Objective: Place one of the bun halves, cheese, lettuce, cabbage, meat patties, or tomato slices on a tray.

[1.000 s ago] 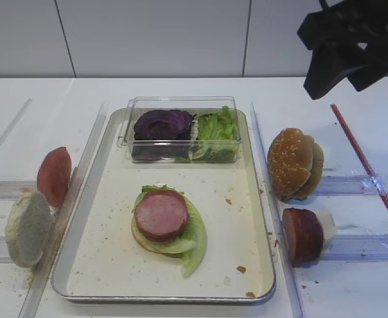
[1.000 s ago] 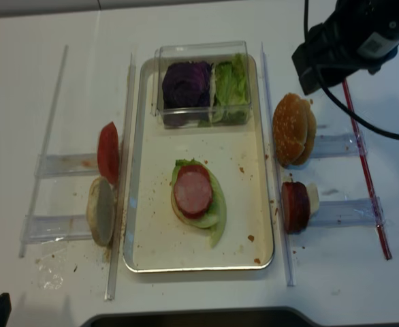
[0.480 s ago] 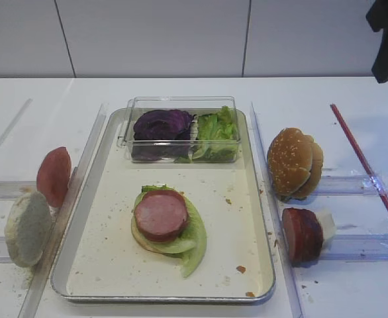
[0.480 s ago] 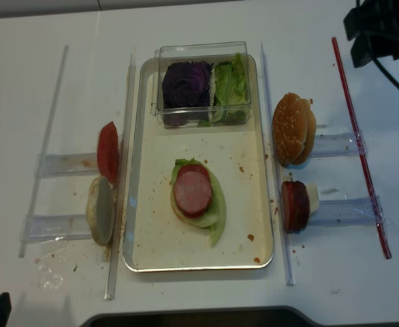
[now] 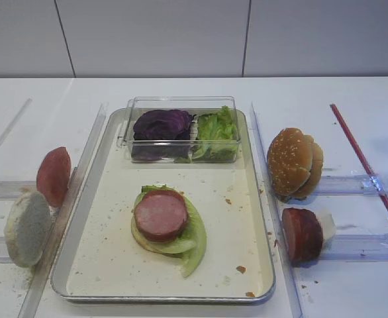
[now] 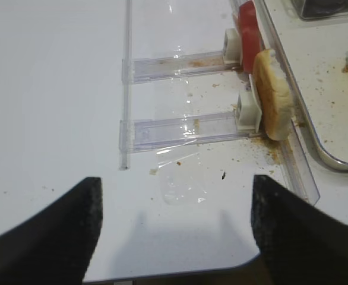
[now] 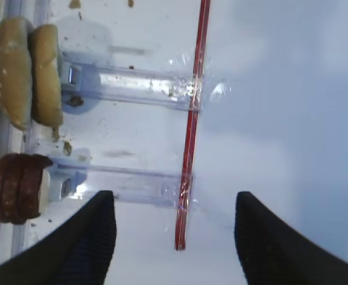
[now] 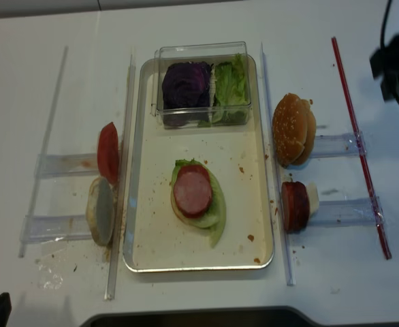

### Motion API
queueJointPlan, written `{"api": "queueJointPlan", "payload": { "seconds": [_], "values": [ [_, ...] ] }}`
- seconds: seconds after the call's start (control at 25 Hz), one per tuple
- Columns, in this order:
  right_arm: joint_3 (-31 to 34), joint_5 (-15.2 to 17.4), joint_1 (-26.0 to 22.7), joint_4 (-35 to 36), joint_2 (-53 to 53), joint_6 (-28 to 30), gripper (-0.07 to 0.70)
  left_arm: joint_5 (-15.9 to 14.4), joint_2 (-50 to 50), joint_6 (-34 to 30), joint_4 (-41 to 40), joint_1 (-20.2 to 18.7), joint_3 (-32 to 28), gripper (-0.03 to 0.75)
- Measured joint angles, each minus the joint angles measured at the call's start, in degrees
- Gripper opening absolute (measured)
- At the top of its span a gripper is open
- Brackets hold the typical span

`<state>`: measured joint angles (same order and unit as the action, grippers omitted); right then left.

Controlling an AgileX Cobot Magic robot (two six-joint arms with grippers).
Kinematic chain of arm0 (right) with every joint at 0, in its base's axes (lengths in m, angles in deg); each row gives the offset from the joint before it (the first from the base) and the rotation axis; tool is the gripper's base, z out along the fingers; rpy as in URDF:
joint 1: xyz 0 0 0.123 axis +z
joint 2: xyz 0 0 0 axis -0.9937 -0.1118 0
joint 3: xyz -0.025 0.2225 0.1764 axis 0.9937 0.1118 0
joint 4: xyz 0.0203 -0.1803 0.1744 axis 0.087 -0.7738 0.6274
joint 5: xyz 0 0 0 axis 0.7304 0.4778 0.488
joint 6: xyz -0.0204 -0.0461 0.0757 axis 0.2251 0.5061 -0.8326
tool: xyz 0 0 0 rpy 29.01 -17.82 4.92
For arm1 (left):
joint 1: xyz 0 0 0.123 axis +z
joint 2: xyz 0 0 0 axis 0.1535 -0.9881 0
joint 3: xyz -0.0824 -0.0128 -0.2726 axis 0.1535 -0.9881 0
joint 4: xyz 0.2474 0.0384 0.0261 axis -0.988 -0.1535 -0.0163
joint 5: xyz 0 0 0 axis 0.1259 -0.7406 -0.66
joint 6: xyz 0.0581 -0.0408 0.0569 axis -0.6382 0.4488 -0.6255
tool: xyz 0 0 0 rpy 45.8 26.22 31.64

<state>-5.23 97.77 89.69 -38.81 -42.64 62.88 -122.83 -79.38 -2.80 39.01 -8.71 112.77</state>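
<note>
Front high view: no gripper in frame; tray [image 5: 260, 218] holds a stack of pale bun base, lettuce [image 5: 193, 235] and one meat patty [image 5: 161, 214], with the clear box [image 5: 181, 103] of cabbage [image 5: 162, 124] and more lettuce at its far end. Right wrist view: right gripper [image 7: 173, 228] has jaws spread wide, nothing between them, hovering over bare table; the red strip [image 7: 190, 136] runs straight ahead of the jaws, the spare patties [image 7: 13, 187] sit upright in their clear rack off to the jaws' left, sesame bun halves [image 7: 25, 68] further ahead on that same side. Left wrist view: left gripper [image 6: 174, 228] also wide open and empty, over bare table; the pale bun half [image 6: 273, 95] and tomato slice [image 6: 248, 34] stand on edge ahead and to the jaws' right, against the tray rim. Overhead view: right arm only shows at the frame's right edge, well apart from the food. My read: stack has its patty, so next pick is probably tomato or a sesame bun. To do it well, line the jaws across the disc's thin faces, come down square over the rack slot, close gently, lift clear before moving to the stack.
</note>
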Motion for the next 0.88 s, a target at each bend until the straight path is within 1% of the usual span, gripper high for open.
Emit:
{"api": "queueJointPlan", "payload": {
  "seconds": [0.2, 0.36, 0.48, 0.64, 0.88],
  "values": [
    [8.8, -0.4, 0.0, 0.0, 8.3, -0.3, 0.447, 0.0, 0.0, 0.0, 0.0, 0.0, 0.0, 0.481],
    [15.6, -2.3, 0.0, -0.3, 14.2, -0.3, 0.447, 0.0, 0.0, 0.0, 0.0, 0.0, 0.0, 0.481],
    [20.3, -2.9, 0.0, -0.5, 17.8, -0.3, 0.446, 0.0, 0.0, 0.0, 0.0, 0.0, 0.0, 0.481],
    [25.9, -3.7, 0.0, -0.5, 21.9, -0.3, 0.447, 0.0, 0.0, 0.0, 0.0, 0.0, 0.0, 0.481],
    [32.0, -4.9, 0.0, -0.5, 27.2, -0.6, 0.447, 0.0, 0.0, 0.0, 0.0, 0.0, 0.0, 0.481]
  ]
}}
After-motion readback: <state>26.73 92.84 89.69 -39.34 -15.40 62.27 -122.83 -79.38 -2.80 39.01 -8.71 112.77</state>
